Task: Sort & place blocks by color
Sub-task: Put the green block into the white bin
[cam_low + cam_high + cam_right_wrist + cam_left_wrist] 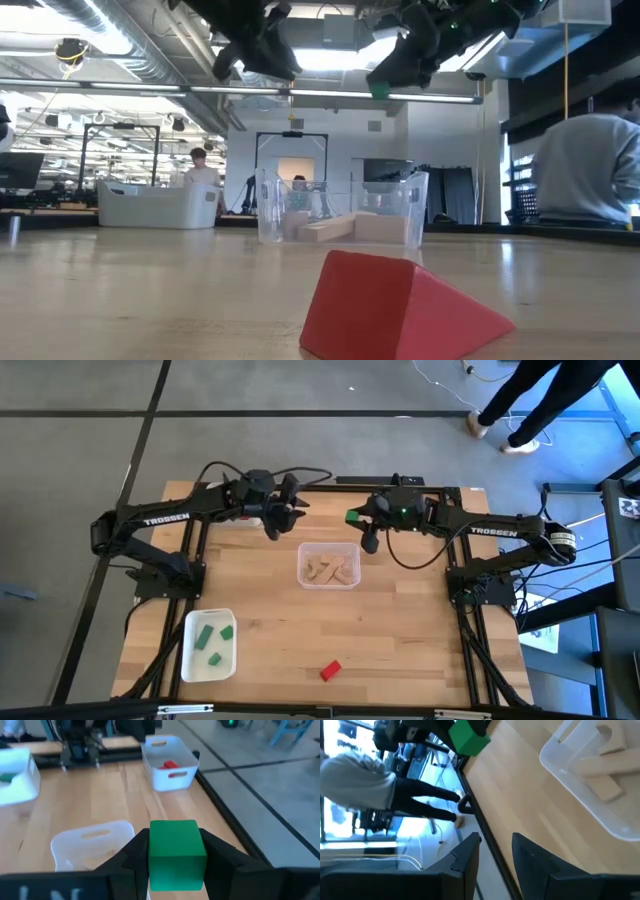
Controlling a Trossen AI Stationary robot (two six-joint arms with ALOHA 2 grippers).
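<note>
The right gripper [174, 851] clamps a smooth green cube [176, 854] between its dark fingers, raised at the table's twelve o'clock edge. The left gripper [272, 512] hangs at eleven o'clock, fingers parted and empty. Between them sits a clear plastic tray [329, 565] holding plain light-wood blocks [330, 569]. At seven o'clock a white tray [208, 646] holds green blocks [213, 641]. A red wedge [330, 670] lies at six o'clock.

Grey concrete floor [300, 410] with dark seams, light wooden tabletop [400, 630] in a black frame, ceiling ducts and pipes [120, 40], bright overhead light panel [330, 30], white tub [158, 205] at the tabletop's back left, person's legs [540, 405] standing nearby, standing person [590, 165] in grey
</note>
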